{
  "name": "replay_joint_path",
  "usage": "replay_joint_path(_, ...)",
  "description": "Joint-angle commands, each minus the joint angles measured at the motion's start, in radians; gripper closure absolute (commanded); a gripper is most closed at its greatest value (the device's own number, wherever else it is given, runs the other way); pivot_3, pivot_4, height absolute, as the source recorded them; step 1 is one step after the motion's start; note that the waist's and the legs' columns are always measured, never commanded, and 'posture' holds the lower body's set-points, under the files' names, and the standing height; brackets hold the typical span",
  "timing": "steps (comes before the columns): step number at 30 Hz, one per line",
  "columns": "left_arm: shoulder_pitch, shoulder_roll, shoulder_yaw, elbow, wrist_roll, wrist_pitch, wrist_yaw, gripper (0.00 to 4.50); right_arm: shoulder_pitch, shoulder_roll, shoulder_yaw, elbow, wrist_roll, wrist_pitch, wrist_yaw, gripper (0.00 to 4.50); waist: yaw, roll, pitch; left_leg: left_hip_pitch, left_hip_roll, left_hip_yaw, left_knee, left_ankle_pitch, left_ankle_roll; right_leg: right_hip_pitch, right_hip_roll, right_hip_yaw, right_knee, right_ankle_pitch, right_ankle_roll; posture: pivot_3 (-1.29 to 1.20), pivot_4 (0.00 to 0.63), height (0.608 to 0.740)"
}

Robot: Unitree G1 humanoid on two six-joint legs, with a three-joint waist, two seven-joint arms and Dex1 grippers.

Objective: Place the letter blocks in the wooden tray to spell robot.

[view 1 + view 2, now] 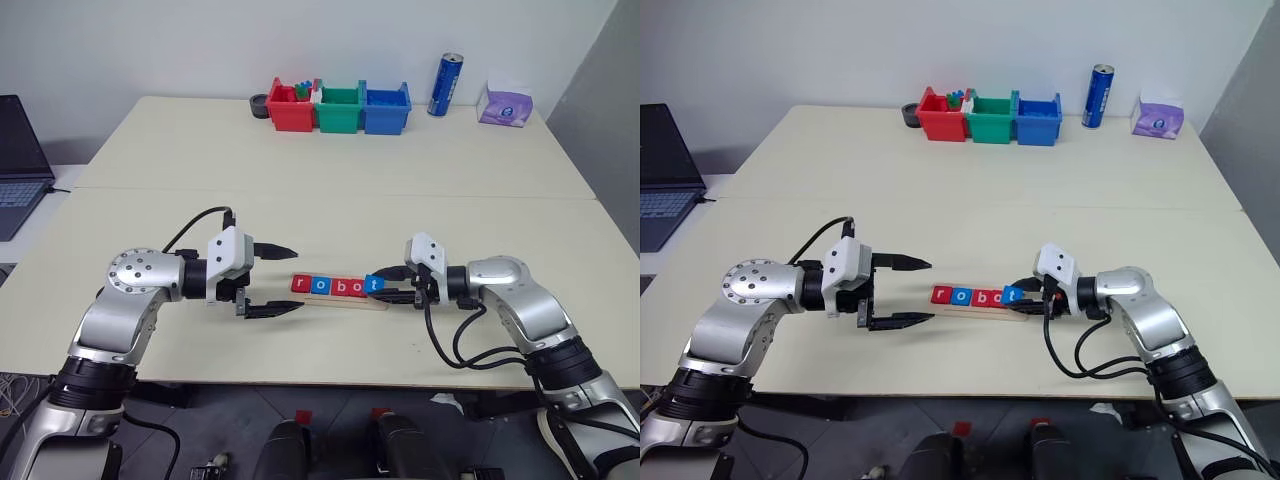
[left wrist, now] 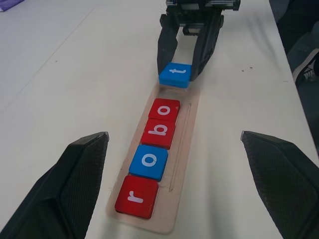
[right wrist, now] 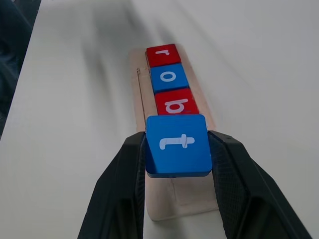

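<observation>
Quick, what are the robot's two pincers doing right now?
Left pincer: open, holding nothing.
Right pincer: closed on the blue t block, over the end of the wooden tray.

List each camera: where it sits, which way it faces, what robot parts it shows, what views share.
Left and right eye views: head, forward and down; table, both arms.
Left wrist view: along the open left tool; faces the wooden tray.
Right wrist view: along the right tool, shut on the blue t block.
Shared: tray, blocks, t block.
</observation>
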Motion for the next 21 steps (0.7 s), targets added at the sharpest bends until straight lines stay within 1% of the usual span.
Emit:
replay_joint_path(1, 0.009, 0.003, 0.026, -0.054, -0.025, 0.006, 0.014, 0.00, -0.027, -0.006, 0.015, 0.032, -0.035, -0.058, 0.019, 3.05, -0.002, 0.000, 0.000, 0.000, 0.000, 0.000, 0.000, 0.000, 0.000, 0.000, 0.000, 0.000, 0.000, 0.000, 0.000, 0.00, 0.150, 0.740)
replay_joint_path(11, 0.010, -0.004, 0.018, -0.078, -0.028, 0.018, 0.031, 0.00, -0.067, 0.013, 0.031, 0.130, -0.090, -0.135, 0.053, 3.05, -0.005, 0.000, 0.000, 0.000, 0.001, 0.000, 0.000, 0.000, 0.000, 0.000, 0.001, 0.000, 0.001, 0.001, -0.002, 0.00, 0.150, 0.740)
replay_joint_path(21, 0.010, 0.001, 0.010, -0.081, -0.028, 0.013, 0.023, 0.00, -0.069, 0.028, 0.031, 0.152, -0.115, -0.156, 0.066, 3.05, -0.005, 0.000, 0.000, 0.000, 0.001, 0.000, 0.000, 0.000, 0.000, 0.000, 0.001, 0.000, 0.001, 0.002, -0.003, 0.00, 0.150, 0.740)
